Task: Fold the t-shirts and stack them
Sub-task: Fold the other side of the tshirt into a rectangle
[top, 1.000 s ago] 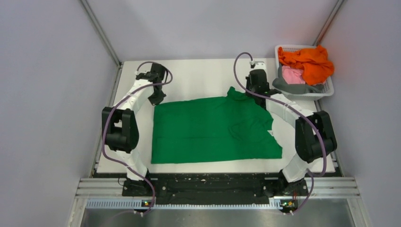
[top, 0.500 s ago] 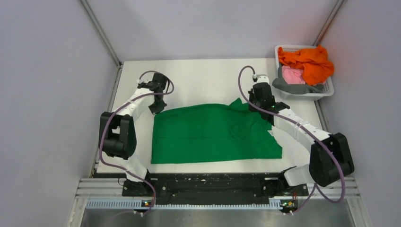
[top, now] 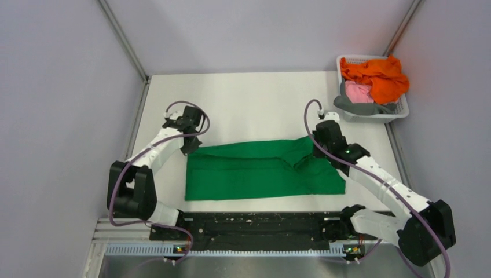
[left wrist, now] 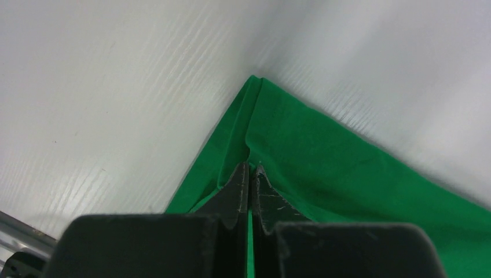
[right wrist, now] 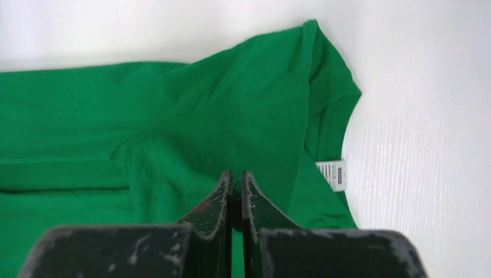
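A bright green t-shirt (top: 255, 171) lies on the white table, its far part folded over toward the near edge. My left gripper (top: 190, 147) is shut on the shirt's far-left corner; in the left wrist view (left wrist: 250, 168) green cloth (left wrist: 324, 156) is pinched between the closed fingers. My right gripper (top: 320, 152) is shut on the shirt's far-right edge by the collar; in the right wrist view (right wrist: 237, 175) the cloth (right wrist: 191, 127) and a white label (right wrist: 333, 174) show. Orange (top: 376, 75), pink (top: 356, 92) and grey (top: 353, 107) t-shirts lie in the basket.
A white lattice basket (top: 401, 109) stands at the back right corner of the table (top: 249, 98). Grey walls close in the left, back and right sides. A black rail with the arm bases runs along the near edge.
Both grippers have moved toward the near edge, pulling the shirt's far edge with them. The green shirt now lies as a narrower band, folded over itself.
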Controlling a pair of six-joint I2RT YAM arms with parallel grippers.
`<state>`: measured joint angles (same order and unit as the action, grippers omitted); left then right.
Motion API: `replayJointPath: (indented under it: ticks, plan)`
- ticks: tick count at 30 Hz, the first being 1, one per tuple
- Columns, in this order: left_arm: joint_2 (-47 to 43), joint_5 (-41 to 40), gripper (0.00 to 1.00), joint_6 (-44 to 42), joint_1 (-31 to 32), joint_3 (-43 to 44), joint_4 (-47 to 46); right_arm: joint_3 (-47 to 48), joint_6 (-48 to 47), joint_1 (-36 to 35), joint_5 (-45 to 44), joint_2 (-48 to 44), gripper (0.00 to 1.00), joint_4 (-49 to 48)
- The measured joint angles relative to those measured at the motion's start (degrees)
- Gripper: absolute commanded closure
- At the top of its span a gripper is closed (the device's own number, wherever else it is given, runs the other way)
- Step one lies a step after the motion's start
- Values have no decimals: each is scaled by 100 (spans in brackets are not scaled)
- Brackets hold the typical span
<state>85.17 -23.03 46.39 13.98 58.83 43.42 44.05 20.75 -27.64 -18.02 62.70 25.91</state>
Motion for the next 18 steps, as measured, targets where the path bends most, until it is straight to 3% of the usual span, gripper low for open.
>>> replayJointPath:
  ticks: [8, 10, 12, 16, 18]
  plan:
    - [-391, 39, 98, 85, 0, -511, -151, -507, 160, -13, 142, -378, 95, 352]
    - [-391, 72, 80, 129, 0, -625, -164, -560, 208, -15, 155, -378, 87, 424]
    - [-391, 107, 55, 186, 2, -717, -168, -590, 304, -24, 168, -378, 80, 507]
    - [-391, 114, 27, 234, 7, -861, -142, -662, 555, -35, 341, -415, 37, 715]
    - [-396, 114, 19, 293, 7, -903, -79, -774, 612, -37, 529, -562, 25, 820]
